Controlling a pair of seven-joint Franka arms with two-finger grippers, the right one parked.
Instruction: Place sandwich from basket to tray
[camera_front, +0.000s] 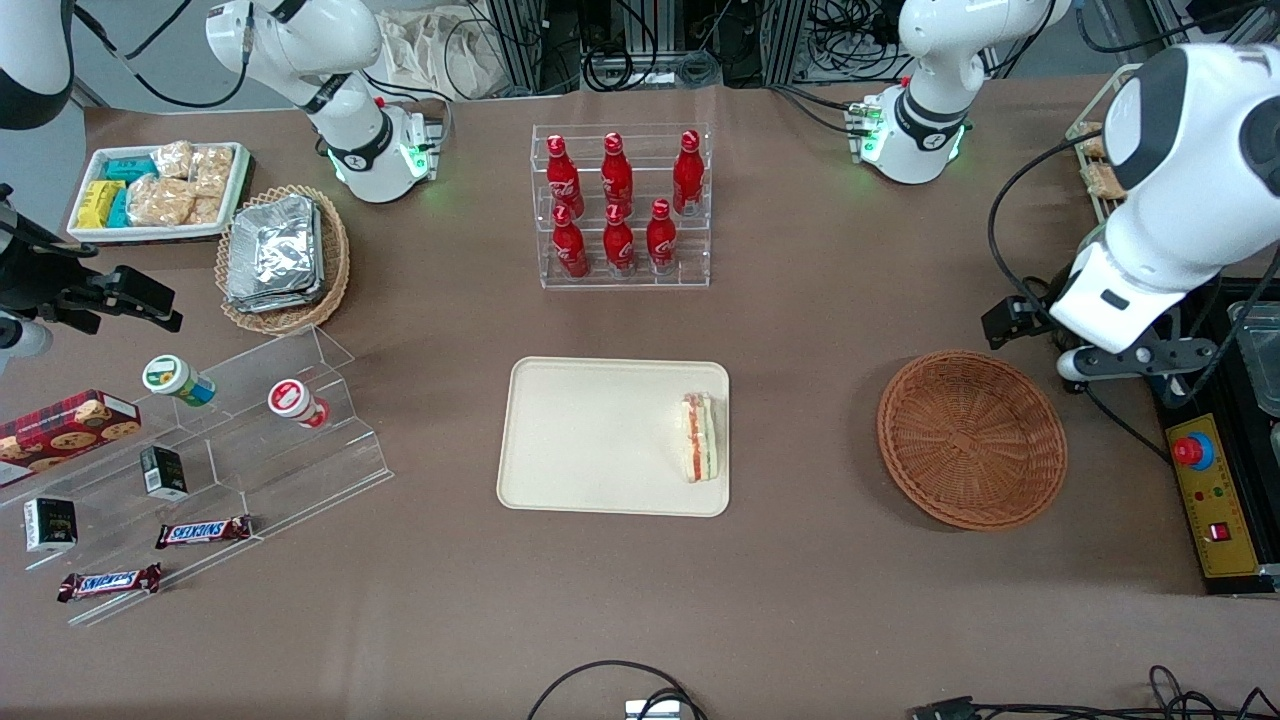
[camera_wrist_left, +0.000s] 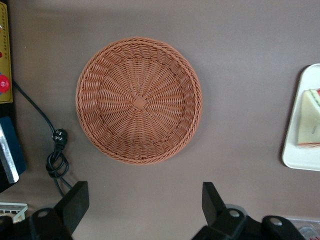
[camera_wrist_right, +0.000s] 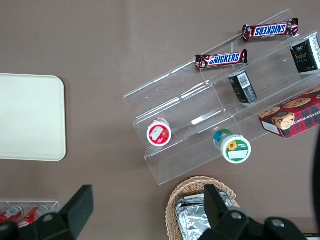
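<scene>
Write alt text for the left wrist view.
An empty round wicker basket sits on the brown table, with the open pincer above the table beside it, holding nothing. Off to one side, the sandwich lies on the cream tray.

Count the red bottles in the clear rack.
6 red bottles in the clear rack: three on the upper step, three on the lower step nearer the camera. None looks hidden.

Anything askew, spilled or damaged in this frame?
Nothing stands out. The sandwich lies intact on the tray, the basket sits empty and upright, and the gripper hangs open above the basket.
</scene>
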